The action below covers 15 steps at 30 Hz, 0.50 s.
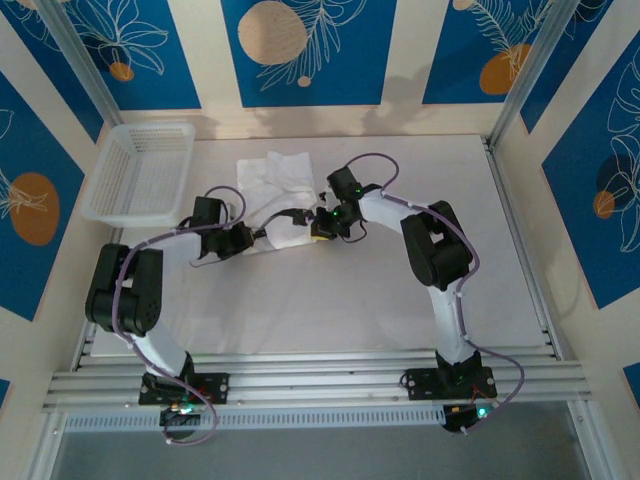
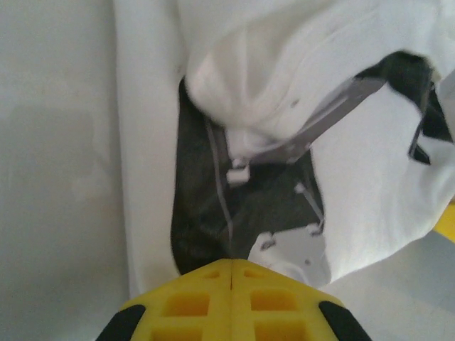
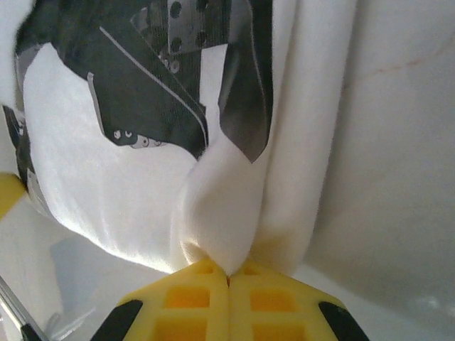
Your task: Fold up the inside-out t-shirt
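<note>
The white t-shirt (image 1: 272, 172) lies bunched at the back middle of the table, its near edge drawn toward the two grippers. My left gripper (image 1: 262, 236) holds that near edge from the left, and my right gripper (image 1: 320, 232) holds it from the right. In the left wrist view the yellow jaws of the left gripper (image 2: 232, 263) are shut on the t-shirt (image 2: 370, 192), at a patch with a dark grey print. In the right wrist view the right gripper (image 3: 228, 271) is shut on a pinched white fold of the t-shirt (image 3: 106, 185), with the same dark print above it.
A white mesh basket (image 1: 140, 175) stands at the back left, beside the shirt. The pale table (image 1: 330, 300) stretches toward the front between the arms. Aluminium rails (image 1: 320, 375) cross the near edge, and frame posts stand at the back corners.
</note>
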{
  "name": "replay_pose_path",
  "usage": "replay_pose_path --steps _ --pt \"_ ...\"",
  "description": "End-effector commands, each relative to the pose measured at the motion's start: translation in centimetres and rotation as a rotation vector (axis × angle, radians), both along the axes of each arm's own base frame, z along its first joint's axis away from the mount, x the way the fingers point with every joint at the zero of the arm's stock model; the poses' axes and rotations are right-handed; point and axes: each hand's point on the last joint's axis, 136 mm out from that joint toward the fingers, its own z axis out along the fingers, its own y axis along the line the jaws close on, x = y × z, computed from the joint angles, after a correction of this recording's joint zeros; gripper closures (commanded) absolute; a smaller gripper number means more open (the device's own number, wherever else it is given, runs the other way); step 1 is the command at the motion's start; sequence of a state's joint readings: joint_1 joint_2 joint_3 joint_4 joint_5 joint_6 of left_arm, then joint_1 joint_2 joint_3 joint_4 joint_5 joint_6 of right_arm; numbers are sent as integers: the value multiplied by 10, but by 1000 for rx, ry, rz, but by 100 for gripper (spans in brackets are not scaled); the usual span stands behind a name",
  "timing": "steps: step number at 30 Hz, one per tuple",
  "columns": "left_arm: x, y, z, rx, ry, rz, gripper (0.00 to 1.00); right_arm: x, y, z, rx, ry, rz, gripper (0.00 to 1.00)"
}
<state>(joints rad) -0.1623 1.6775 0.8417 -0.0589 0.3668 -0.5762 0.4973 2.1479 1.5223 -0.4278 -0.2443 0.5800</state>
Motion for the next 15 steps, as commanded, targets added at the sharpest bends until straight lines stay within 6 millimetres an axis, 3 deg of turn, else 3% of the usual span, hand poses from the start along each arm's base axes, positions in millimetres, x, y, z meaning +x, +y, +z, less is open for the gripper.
replay_pose_path --steps 1,9,11,15 --pt "-23 -7 -1 -23 20 -28 100 -22 -8 15 29 -4 -8 100" --pt "-114 -36 -39 43 145 -163 100 -110 -48 0 11 63 -7 100" --pt "-129 -44 -37 -2 157 -158 100 -131 -58 -4 3 99 -12 100" --pt "-156 -58 -11 -41 98 -205 100 -176 -89 -10 -40 143 -26 100"
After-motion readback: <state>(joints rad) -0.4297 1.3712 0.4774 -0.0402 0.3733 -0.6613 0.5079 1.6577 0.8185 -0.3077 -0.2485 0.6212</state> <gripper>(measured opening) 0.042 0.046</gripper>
